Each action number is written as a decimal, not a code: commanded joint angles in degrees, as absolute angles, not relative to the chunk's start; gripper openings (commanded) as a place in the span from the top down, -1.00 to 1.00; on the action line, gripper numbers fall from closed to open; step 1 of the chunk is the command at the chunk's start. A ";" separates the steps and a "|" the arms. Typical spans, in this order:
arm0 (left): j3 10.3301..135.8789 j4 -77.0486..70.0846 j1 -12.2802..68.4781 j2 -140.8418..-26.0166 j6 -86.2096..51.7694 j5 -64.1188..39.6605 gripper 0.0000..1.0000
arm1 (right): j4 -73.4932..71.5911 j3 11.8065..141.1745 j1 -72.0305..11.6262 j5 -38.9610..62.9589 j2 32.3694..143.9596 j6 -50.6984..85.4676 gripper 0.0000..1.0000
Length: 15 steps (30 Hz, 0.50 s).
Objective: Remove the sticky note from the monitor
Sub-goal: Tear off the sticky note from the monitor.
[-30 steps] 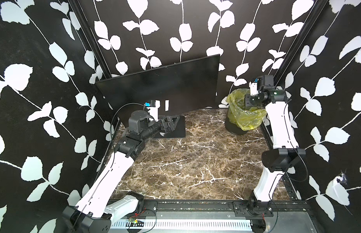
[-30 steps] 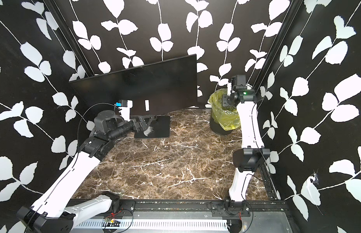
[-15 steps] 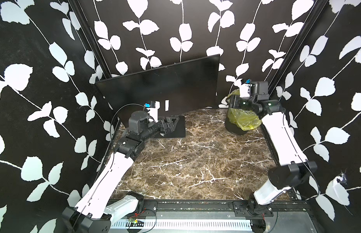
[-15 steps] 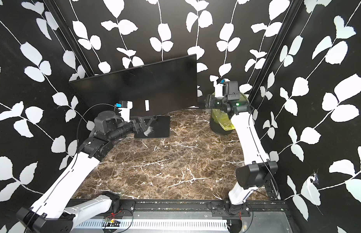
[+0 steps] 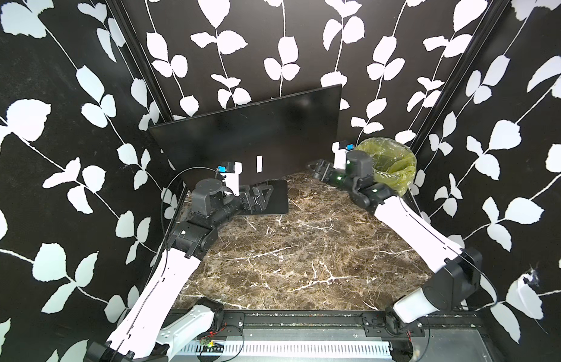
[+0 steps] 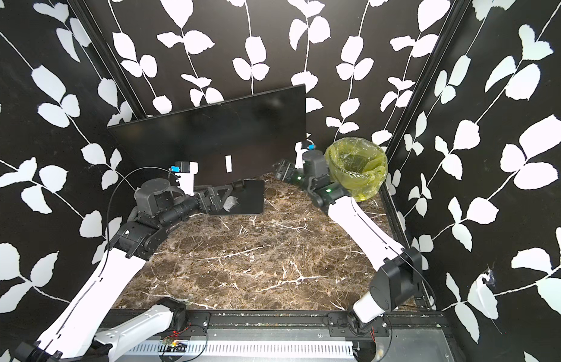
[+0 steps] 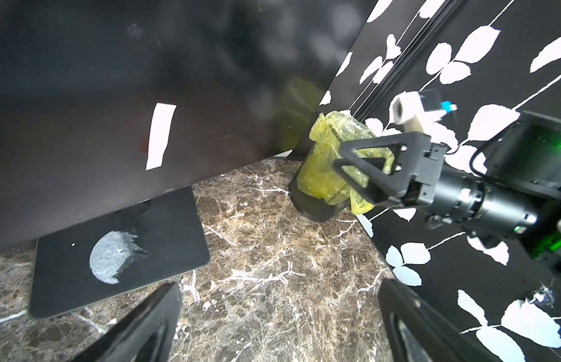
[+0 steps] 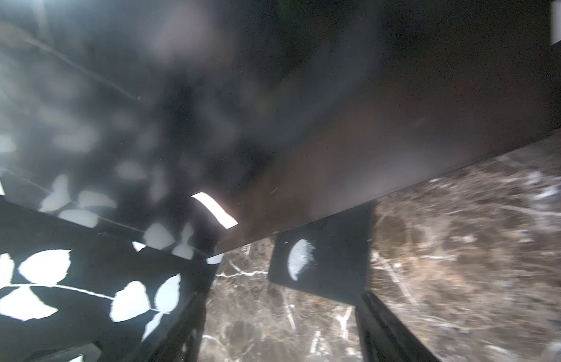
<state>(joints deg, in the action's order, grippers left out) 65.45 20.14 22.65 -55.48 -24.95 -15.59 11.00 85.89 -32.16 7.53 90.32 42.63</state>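
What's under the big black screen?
A flat black base plate with a scuffed grey patch, resting on the marble table. The monitor hides the plate's back and most of the stand.

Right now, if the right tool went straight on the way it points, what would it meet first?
Most likely the monitor. The right tool, jaws open, aims at the dark screen's lower part, beside the sticky note. Depth is unclear, so it could instead slip under the edge toward the base plate.
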 commanded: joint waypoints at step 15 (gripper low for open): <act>61.53 22.22 22.22 -50.62 -26.42 -15.72 -0.97 | -3.72 96.65 -42.45 0.71 109.19 48.92 -0.53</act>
